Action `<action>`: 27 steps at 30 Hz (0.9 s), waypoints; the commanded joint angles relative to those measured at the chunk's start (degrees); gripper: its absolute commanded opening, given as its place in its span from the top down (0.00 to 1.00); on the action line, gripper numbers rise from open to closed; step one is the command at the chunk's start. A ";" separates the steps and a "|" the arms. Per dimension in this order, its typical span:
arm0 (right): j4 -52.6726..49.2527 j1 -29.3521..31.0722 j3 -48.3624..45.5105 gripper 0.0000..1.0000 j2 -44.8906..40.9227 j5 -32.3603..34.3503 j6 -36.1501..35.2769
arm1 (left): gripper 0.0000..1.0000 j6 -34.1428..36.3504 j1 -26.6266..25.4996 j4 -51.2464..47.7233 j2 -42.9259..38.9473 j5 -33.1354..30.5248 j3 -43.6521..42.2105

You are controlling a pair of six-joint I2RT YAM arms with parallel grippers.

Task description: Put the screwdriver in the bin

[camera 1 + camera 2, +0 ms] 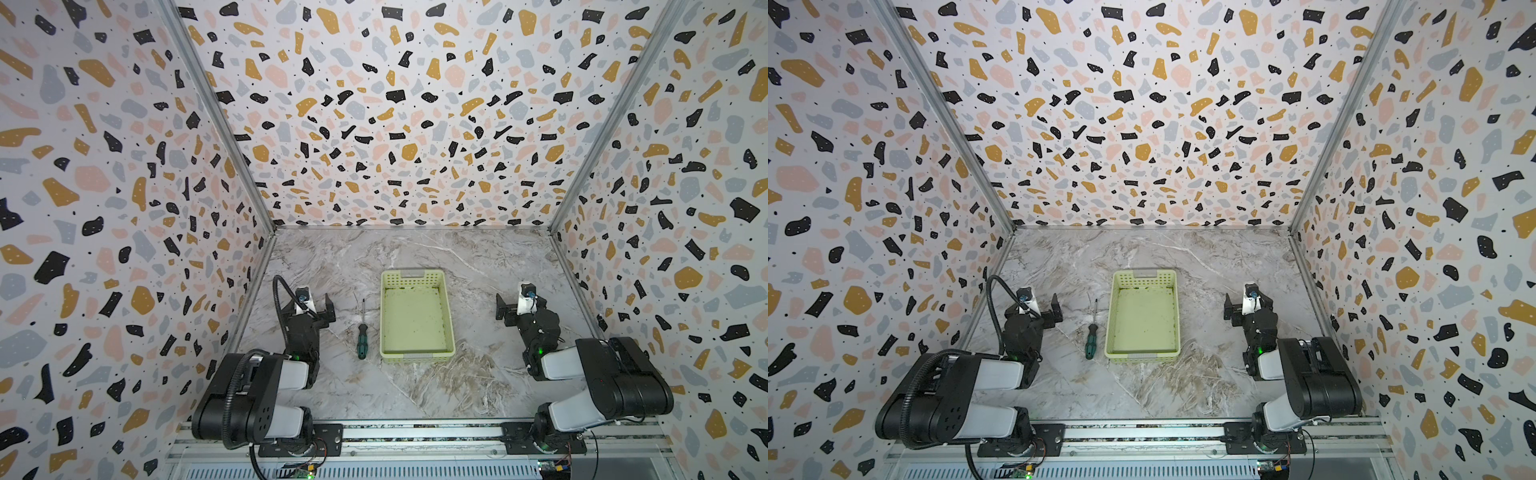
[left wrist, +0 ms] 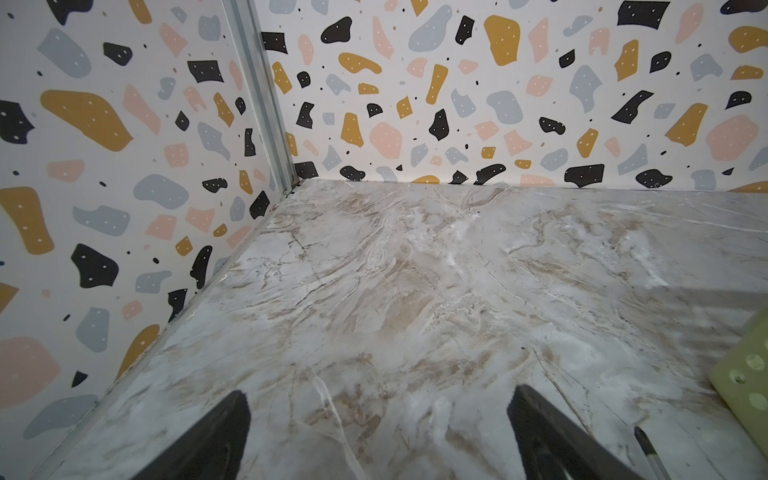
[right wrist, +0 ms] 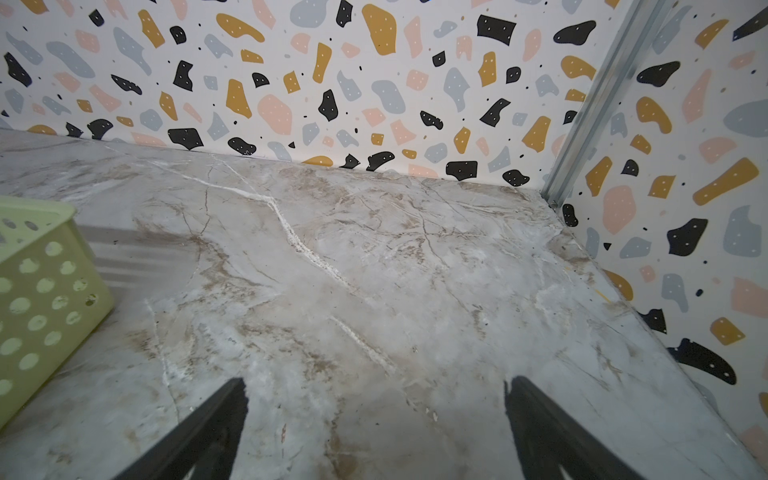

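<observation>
Along the near edge of the bench runs a metal rail that carries both arms. The bench is smooth, with a grey and brown marble pattern. Left of its middle the screwdriver lies flat with its long axis near to far: the green-and-black handle is toward the near edge and the thin silver shaft points at the far edge. Just right of it, not touching, stands the bin, a shallow pale green plastic rectangle with round-holed walls, its long sides parallel to the screwdriver. The left gripper hangs left of the shaft, jaws wide apart and holding nothing. The right gripper hangs right of the bin, spread likewise. Beyond them, bare bench reaches the speckled far wall
</observation>
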 commanded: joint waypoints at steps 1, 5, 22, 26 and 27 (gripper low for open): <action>-0.55 -0.19 1.31 0.01 -0.20 -0.06 0.30 | 0.00 -0.27 -0.15 2.04 -0.15 -0.61 0.78; -0.49 -0.27 1.24 0.01 -0.17 -0.14 0.45 | 0.00 -0.91 -0.16 0.92 -0.49 -1.89 1.44; -42.34 3.42 20.29 0.01 -25.21 0.53 3.81 | 0.01 -16.08 -0.16 -54.11 -9.39 3.97 43.22; -56.84 4.40 31.52 0.01 -25.25 1.81 -0.02 | 0.00 -10.38 -0.08 -63.88 -4.19 17.08 53.38; -60.99 4.80 34.04 0.01 -25.05 2.66 0.17 | 0.00 -10.49 -0.12 -62.67 -4.31 19.18 52.71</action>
